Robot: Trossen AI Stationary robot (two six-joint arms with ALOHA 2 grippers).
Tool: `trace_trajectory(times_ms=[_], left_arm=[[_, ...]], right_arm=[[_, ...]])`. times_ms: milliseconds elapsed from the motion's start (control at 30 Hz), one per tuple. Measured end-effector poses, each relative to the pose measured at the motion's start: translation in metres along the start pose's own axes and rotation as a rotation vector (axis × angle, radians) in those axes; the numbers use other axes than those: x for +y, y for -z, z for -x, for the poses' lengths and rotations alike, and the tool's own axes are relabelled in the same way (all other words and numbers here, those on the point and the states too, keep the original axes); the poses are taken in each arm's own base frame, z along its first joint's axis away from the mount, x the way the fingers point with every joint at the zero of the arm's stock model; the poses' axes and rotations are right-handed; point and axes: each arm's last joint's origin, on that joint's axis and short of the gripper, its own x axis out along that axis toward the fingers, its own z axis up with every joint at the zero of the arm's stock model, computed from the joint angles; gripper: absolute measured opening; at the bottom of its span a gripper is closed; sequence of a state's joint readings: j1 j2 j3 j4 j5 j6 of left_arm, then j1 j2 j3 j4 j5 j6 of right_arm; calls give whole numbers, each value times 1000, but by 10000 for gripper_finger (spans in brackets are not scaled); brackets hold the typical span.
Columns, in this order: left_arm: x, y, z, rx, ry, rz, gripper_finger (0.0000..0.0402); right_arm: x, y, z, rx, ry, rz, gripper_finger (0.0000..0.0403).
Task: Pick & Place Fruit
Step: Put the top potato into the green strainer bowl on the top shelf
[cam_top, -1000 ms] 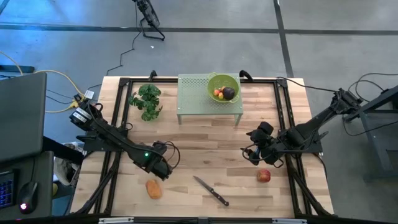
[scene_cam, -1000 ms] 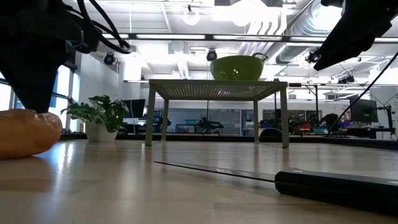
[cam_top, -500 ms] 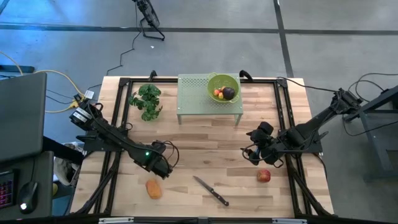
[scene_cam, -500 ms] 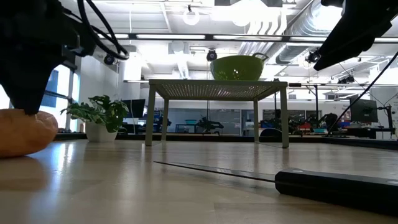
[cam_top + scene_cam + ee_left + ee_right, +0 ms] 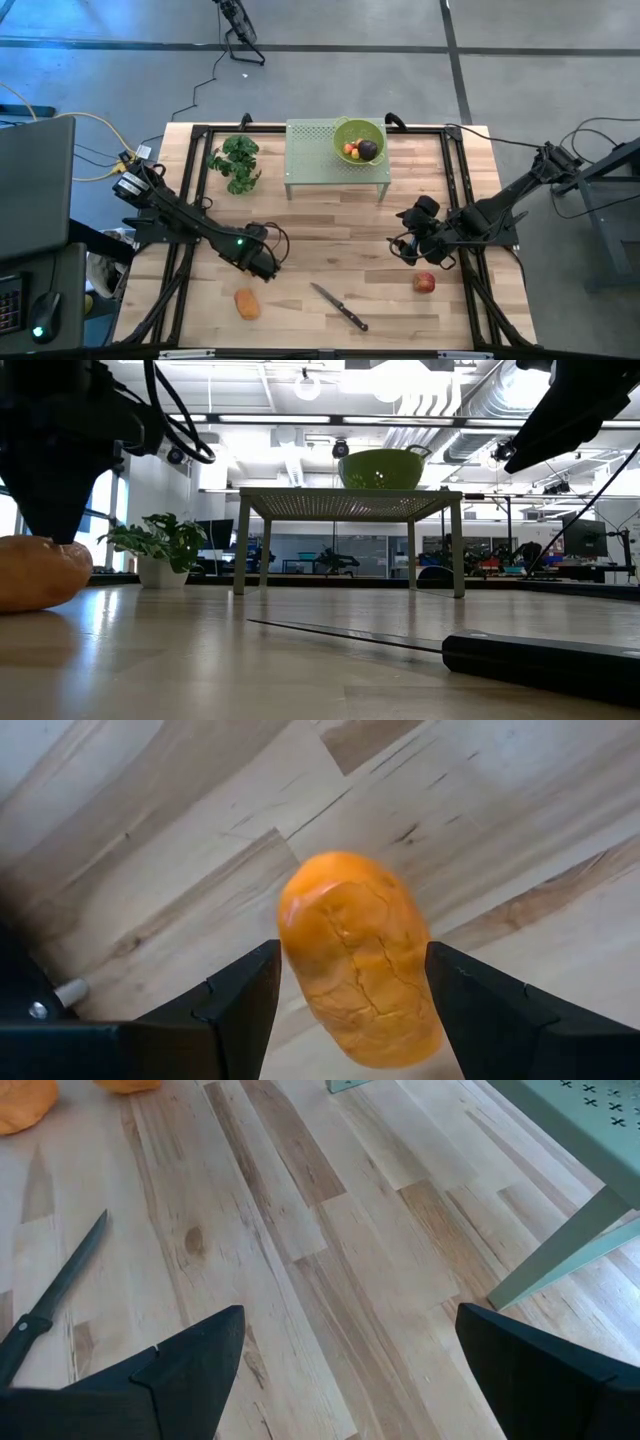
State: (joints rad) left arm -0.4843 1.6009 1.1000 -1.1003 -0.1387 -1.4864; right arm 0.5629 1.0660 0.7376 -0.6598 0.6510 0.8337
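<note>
An orange oblong bread roll (image 5: 246, 303) lies on its side on the wooden table near the front left, and fills the left wrist view (image 5: 360, 960). My left gripper (image 5: 262, 264) hangs just above and behind it, pointing down. It is open, with a finger on either side of the roll in its own view (image 5: 350, 995) and clear of it. A red apple (image 5: 424, 283) lies at the front right. My right gripper (image 5: 413, 246) hovers open above the table just behind the apple. A green bowl (image 5: 345, 130) on a small green table (image 5: 310, 150) holds a dark purple fruit (image 5: 368, 150) and small red-orange pieces (image 5: 350, 151).
A black-handled knife (image 5: 340, 307) lies between the orange bread roll and the apple, near the front edge. A green leafy bunch (image 5: 236, 163) stands at the back left. A dark frame (image 5: 190, 180) runs along the table's edges. Bare wood lies in the middle.
My left gripper has swung a little toward the far edge and turned slightly above the orange bread roll, with its fingers equally wide apart. The right arm has kept still.
</note>
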Motion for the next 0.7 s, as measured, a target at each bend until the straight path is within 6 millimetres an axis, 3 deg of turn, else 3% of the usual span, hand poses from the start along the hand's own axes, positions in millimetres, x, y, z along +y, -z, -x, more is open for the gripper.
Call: trace_trajectory(times_ms=[700], left_arm=[[-18, 0, 2, 29, 187, 22, 242]], right_arm=[[3, -3, 0, -26, -28, -28, 356]])
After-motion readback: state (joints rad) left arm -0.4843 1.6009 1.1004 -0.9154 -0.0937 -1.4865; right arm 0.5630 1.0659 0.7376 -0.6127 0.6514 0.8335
